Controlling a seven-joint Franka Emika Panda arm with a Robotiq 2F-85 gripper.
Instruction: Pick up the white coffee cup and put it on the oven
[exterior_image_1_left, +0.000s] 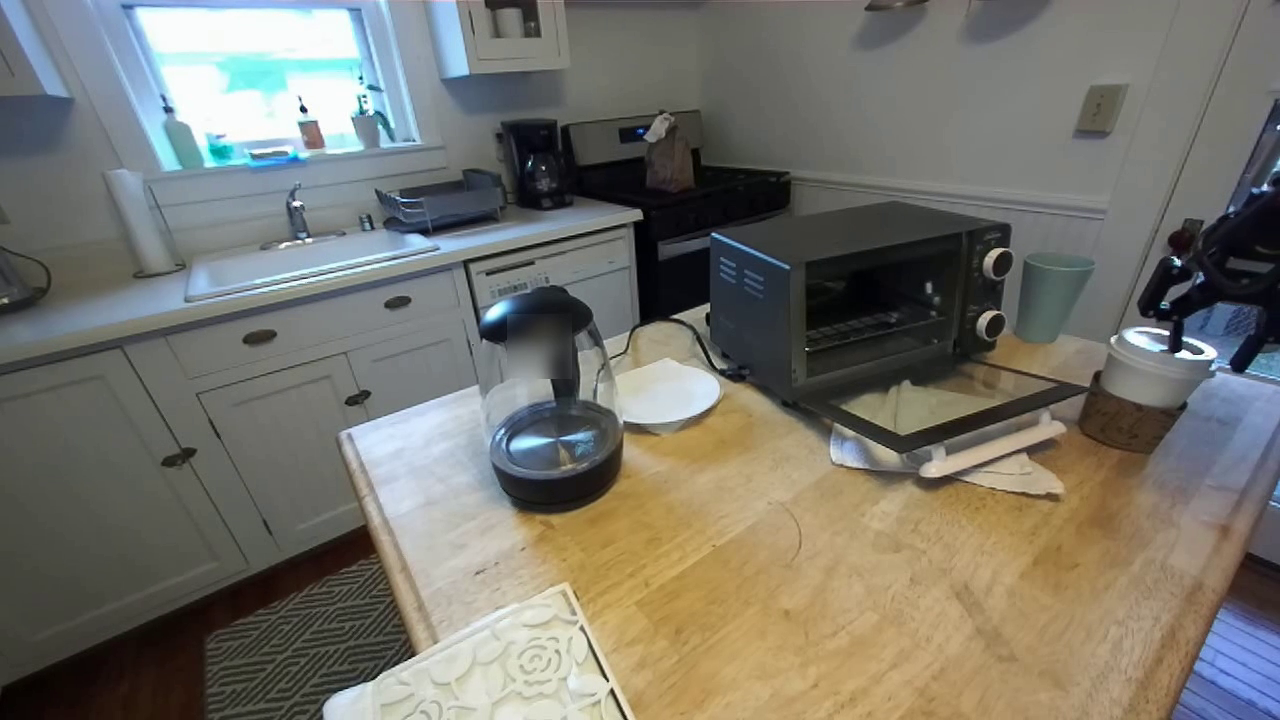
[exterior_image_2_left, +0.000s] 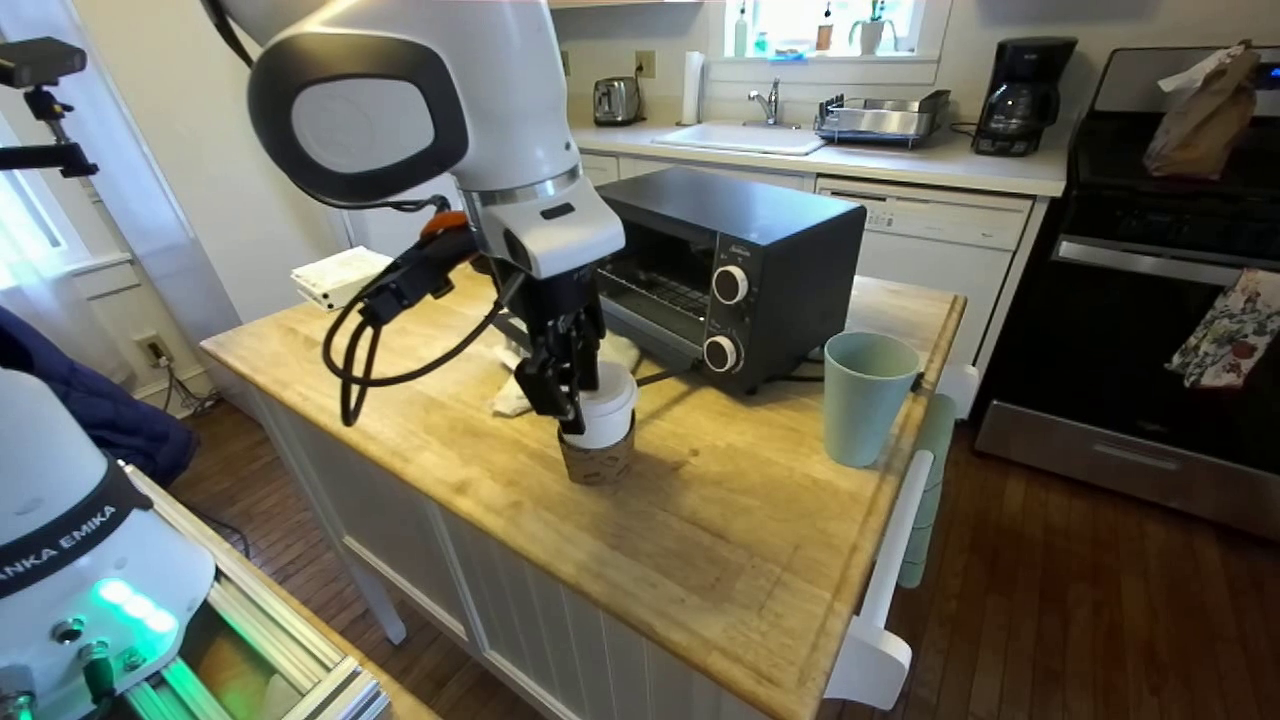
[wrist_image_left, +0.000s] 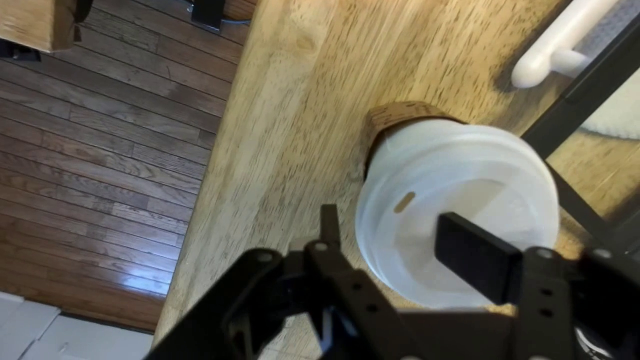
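The white coffee cup (exterior_image_1_left: 1150, 368) stands upright on the wooden table, with a white lid and a brown sleeve (exterior_image_2_left: 600, 464) around its lower part. It also shows in an exterior view (exterior_image_2_left: 612, 408) and, from above, in the wrist view (wrist_image_left: 500, 185). The dark grey oven (exterior_image_1_left: 860, 235) stands beside it, also in an exterior view (exterior_image_2_left: 730, 205); its glass door is folded down. My gripper (wrist_image_left: 387, 222) is open above the cup: one finger is over the lid, the other outside its rim. It shows at the cup in both exterior views (exterior_image_1_left: 1210, 352) (exterior_image_2_left: 577, 395).
A pale green tumbler (exterior_image_1_left: 1055, 298) stands near the oven's knobs. The oven door's white handle (exterior_image_1_left: 995, 447) juts toward the cup, with a cloth (exterior_image_1_left: 1020, 474) beneath. A glass kettle (exterior_image_1_left: 556, 440), a white dish (exterior_image_1_left: 668, 392) and a white patterned box (exterior_image_1_left: 500, 660) are farther along the table.
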